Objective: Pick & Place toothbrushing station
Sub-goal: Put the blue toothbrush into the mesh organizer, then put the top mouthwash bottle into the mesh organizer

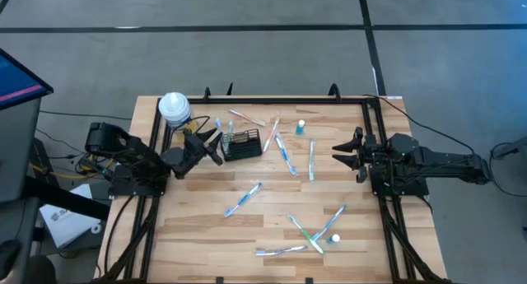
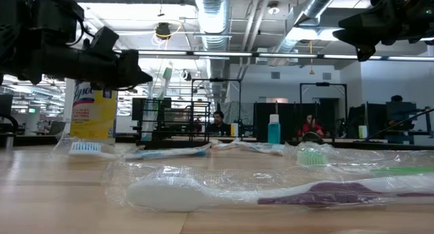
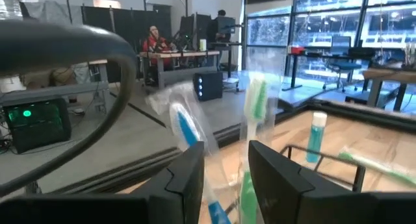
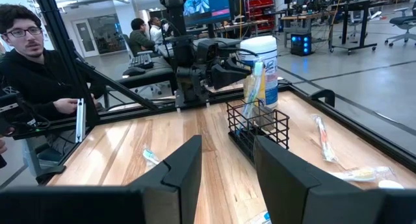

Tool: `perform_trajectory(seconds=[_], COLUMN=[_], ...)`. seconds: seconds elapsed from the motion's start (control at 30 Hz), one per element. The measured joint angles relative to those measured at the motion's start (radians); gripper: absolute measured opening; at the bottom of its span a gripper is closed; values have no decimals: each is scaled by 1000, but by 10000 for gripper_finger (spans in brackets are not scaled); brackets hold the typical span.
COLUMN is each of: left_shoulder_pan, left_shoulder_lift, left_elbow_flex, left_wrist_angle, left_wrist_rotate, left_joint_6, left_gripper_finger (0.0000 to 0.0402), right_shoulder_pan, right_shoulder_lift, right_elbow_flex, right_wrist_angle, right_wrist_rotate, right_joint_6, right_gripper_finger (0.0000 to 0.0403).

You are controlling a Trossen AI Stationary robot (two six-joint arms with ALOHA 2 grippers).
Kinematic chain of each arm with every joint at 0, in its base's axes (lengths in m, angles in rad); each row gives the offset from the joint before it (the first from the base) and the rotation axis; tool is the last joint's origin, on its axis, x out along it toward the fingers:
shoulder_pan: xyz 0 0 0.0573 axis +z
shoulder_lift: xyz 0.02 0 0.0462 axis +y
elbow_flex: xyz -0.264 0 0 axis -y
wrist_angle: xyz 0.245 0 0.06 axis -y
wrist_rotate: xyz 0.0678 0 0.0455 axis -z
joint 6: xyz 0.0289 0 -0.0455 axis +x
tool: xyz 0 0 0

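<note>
The toothbrushing station, a small black wire-mesh caddy (image 1: 244,144) (image 4: 257,130), stands on the table's far left part, its wire rim (image 3: 325,158) showing in the left wrist view. Two wrapped toothbrushes, one blue (image 3: 185,128) and one green (image 3: 255,100), stand upright in it (image 4: 253,84). My left gripper (image 1: 216,144) (image 3: 227,178) (image 4: 242,71) points level at the caddy's left side. It is open, its fingertips just short of the brushes' handles. My right gripper (image 1: 342,155) (image 4: 227,165) hangs open above the table's right edge, holding nothing.
A yellow canister with a white lid (image 1: 174,109) (image 2: 93,112) stands behind the left gripper. A small blue bottle (image 1: 300,128) and wrapped toothbrushes (image 1: 243,199) (image 1: 314,232) lie scattered over the middle. A person (image 4: 29,62) sits beyond the table's edge.
</note>
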Motion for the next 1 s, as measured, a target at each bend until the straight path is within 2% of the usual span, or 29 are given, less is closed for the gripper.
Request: perform_trajectory(seconds=[0.27,0.4,0.57,0.8,0.9,1.0], left_shoulder_pan=[-25,-71,-140,-231,-277,-309], left_shoulder_lift=[-180,-268,-325,-326,-326,-326], left_elbow_flex=[-4,-4,-4,33,76,126], left_wrist_angle=[-1,-1,-3,-30,-76,-164], left_wrist_rotate=[3,9,66,170,180,181], left_joint_6=[55,55,56,50,54,67], left_gripper_finger=[116,116,109,96,92,90], right_shoulder_pan=[0,0,0,0,-10,-41], right_shoulder_lift=[0,0,12,183,246,287], right_elbow_flex=[0,0,0,0,0,9], right_wrist_angle=[-4,-4,0,54,107,123], right_wrist_rotate=[0,0,30,132,181,183], right_joint_6=[0,0,0,-100,-146,-157], right_gripper_finger=[131,131,131,131,131,131])
